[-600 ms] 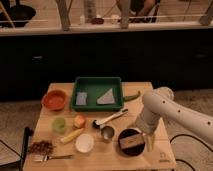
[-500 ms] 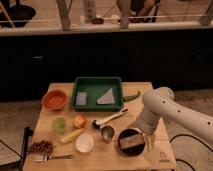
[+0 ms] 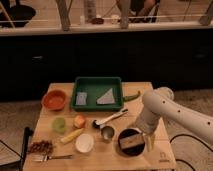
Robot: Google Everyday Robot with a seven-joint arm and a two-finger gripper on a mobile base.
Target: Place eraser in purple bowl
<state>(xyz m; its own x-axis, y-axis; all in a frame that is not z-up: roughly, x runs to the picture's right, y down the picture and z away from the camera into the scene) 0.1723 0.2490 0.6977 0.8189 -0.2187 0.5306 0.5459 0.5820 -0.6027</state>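
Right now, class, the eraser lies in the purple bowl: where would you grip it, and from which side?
Probably across its two long sides, from straight above. The eraser lies flat inside the purple bowl, whose rim blocks a sideways approach; only its top is exposed. The gripper sits at the bowl's rim on the picture's right, close beside it.

- Dim overall, with a warm yellowish cast across the table (image 3: 105, 153).
- Brightest along the top, beyond the railing (image 3: 65, 15), where the pale floor looks washed out.
- Nearly black across the cabinet front (image 3: 100, 55), with little detail to read.
- Lit from above on the white arm (image 3: 165, 107): soft sheen on top, shaded underneath.
- Pale against pale at the gripper (image 3: 148, 141), low by the right rim of the purple bowl (image 3: 123, 135).
- Palest at the white bowl (image 3: 84, 143).
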